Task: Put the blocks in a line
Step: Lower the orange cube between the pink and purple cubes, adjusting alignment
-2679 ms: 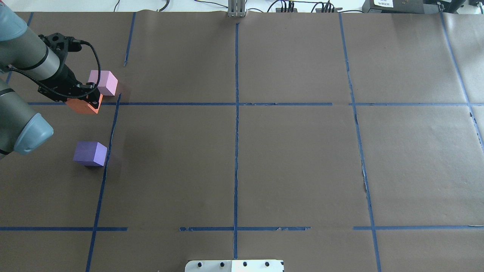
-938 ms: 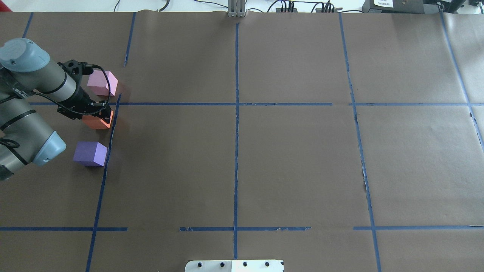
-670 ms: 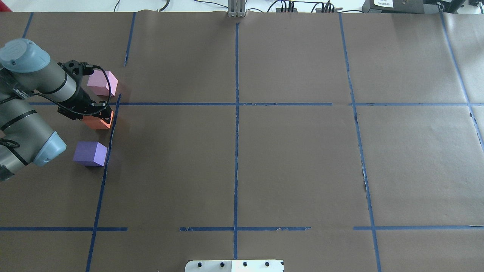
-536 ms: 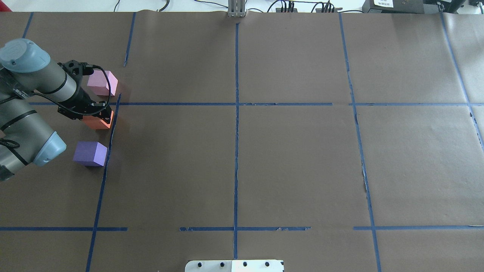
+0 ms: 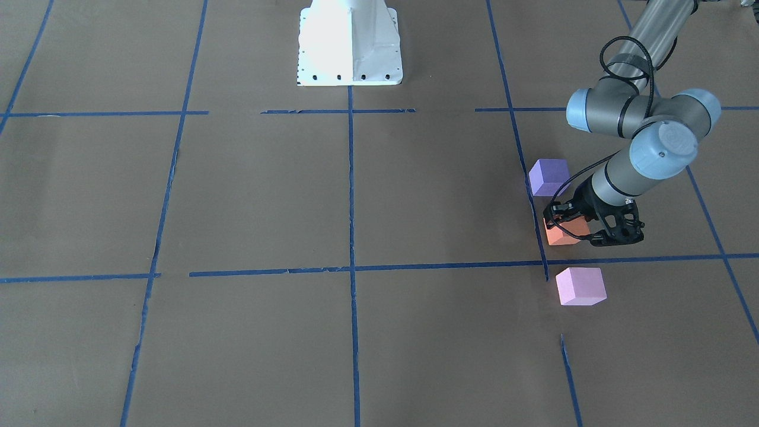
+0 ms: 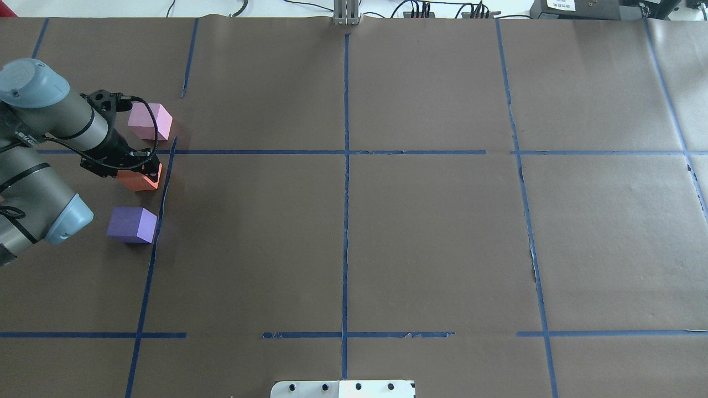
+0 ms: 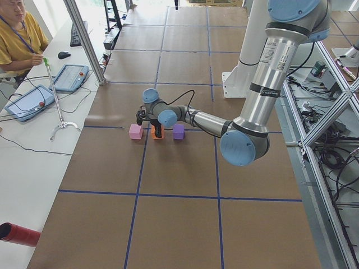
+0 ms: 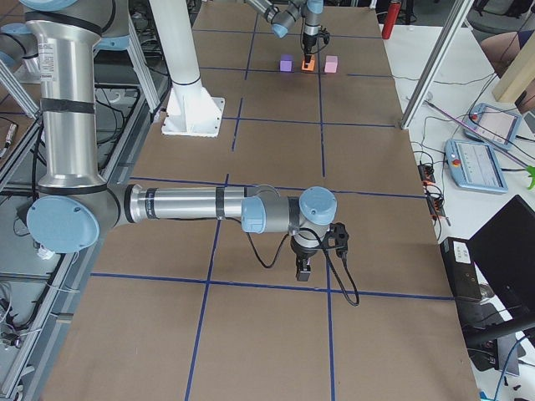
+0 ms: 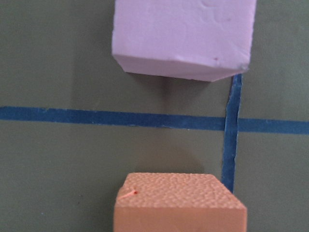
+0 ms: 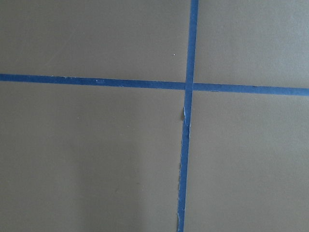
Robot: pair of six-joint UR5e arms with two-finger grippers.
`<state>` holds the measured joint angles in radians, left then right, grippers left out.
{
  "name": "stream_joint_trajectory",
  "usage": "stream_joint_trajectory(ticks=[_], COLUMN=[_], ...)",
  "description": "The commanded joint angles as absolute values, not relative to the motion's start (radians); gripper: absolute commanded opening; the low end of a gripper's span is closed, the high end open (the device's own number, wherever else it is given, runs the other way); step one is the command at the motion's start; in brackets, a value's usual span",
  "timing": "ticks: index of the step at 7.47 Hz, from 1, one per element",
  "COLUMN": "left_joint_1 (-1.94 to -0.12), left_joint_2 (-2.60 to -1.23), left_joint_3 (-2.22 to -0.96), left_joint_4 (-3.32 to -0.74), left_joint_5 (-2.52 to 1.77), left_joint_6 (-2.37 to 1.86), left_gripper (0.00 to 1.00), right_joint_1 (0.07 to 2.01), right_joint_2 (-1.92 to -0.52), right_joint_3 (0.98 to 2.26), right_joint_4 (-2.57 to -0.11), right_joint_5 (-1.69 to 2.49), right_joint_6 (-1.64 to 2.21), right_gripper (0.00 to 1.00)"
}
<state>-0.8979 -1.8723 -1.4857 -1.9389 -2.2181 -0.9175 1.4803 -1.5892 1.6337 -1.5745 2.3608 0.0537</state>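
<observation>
The orange block [image 6: 135,181] sits low at the table between the pink-lilac block [image 6: 149,121] behind it and the dark purple block [image 6: 131,224] in front, the three roughly in a row beside a blue tape line. My left gripper [image 6: 145,171] is shut on the orange block [image 5: 560,236], with its fingers on either side of it. The left wrist view shows the orange block [image 9: 179,203] below and the pink block [image 9: 183,36] beyond a tape line. My right gripper [image 8: 305,271] hangs over bare table far from the blocks; I cannot tell whether it is open or shut.
The white robot pedestal [image 5: 350,44] stands at the table's near-robot edge. Blue tape lines cross the brown paper. An operator [image 7: 17,33] sits at a side desk with tablets. The right arm [image 8: 209,205] stretches low over the table's right end.
The left gripper carried the orange block from beside the pink block toward the purple one and lowered it. In the last half second it shifted slightly left with the block.
</observation>
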Motion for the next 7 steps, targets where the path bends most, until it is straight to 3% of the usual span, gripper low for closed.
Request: stream_joint_trajectory(ticks=[1, 2, 5, 6, 7], left_joint_1=[-0.899, -0.897, -0.897, -0.897, -0.897], left_joint_2=[-1.871, -1.871, -1.870, -1.870, -1.870], left_joint_3=[-1.483, -1.483, -1.479, -1.477, -1.477], left_joint_4=[-1.939, -1.939, -1.953, -1.960, -1.960], left_joint_5=[-2.218, -2.218, -2.217, -2.217, -2.217], left_joint_6=[-0.919, -0.919, -0.917, -0.917, -0.916], left_gripper=[0.29, 0.35, 0.76, 0.99, 0.99], right_joint_1=[1.480, 1.480, 1.480, 1.480, 1.480], right_joint_2=[-1.589, -1.589, -1.589, -1.589, -1.589], right_joint_3=[1.634, 1.634, 1.634, 1.634, 1.634], right_joint_4=[-1.574, -1.574, -1.574, -1.574, -1.575], right_joint_5=[2.361, 2.361, 2.361, 2.361, 2.361], right_joint_6=[0.054, 0.054, 0.054, 0.054, 0.054], right_gripper=[1.00, 1.00, 1.00, 1.00, 1.00])
